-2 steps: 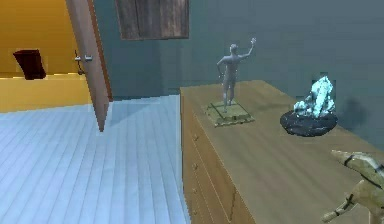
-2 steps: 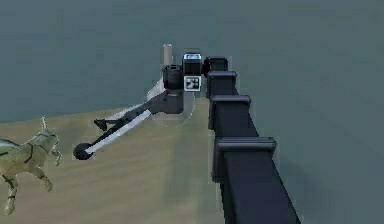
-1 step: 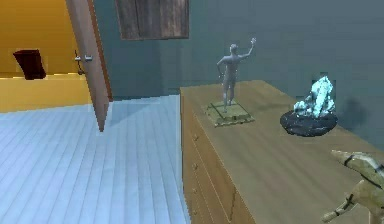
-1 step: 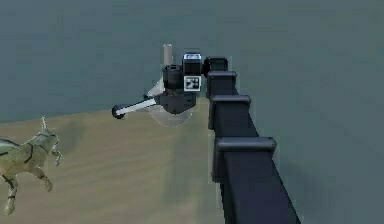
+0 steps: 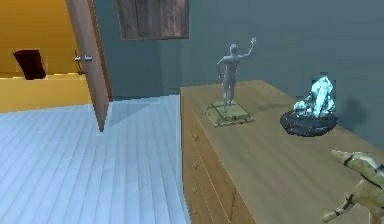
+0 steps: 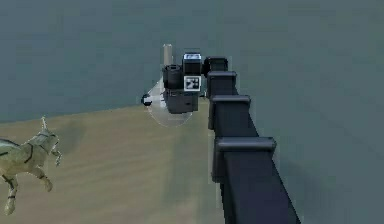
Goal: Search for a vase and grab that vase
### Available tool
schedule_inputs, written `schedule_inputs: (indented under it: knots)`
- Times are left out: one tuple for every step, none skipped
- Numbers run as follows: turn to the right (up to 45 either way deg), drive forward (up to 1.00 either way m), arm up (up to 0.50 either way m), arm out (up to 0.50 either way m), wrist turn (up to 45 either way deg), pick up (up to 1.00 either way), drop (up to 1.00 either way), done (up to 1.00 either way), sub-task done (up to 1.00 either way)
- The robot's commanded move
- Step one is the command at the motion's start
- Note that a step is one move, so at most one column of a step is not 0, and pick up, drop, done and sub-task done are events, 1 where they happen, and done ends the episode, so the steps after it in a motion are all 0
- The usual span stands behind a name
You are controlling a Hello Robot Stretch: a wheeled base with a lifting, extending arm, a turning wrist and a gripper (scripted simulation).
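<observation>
In the forward view, the left part is open pale blue floor [image 5: 90, 160], and it runs back to a doorway into an orange room. A wooden door [image 5: 88, 60] stands swung into the room beside this opening. On the grey-blue wall to its right hangs a dark picture [image 5: 150, 18].

The counter [image 5: 260, 150], a wooden one with drawers in its front, takes the right part of this view. Its left edge runs along the open floor and its back edge meets the wall. A grey statue [image 5: 232, 80] of a standing figure with one arm raised is near the back left corner. Right of it, near the back edge, is a pale sculpture [image 5: 312, 105] on a dark round base. A tan horse figure [image 5: 360, 175] is at the forward view's right edge.

In the arm side view the horse figure [image 6: 30, 160] stands at the left on the counter top [image 6: 120, 170]. More to the right, at the counter's far edge by the wall, is the vase [image 6: 165, 110], a pale see-through form with a round body and a thin upright neck. The claw [image 6: 158, 95] is at this vase. I cannot tell if it is clenched or released, or if it grasps the vase. The dark arm [image 6: 240, 150] reaches across the counter from the bottom edge.
</observation>
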Motion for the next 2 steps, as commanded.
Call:
schedule_inputs:
  knots:
    - [0.0, 0.0, 0.0, 0.0, 0.0, 1.0, 0.0, 0.0, 0.0]
    - [0.0, 0.0, 0.0, 0.0, 0.0, 0.0, 0.0, 1.0, 0.0]
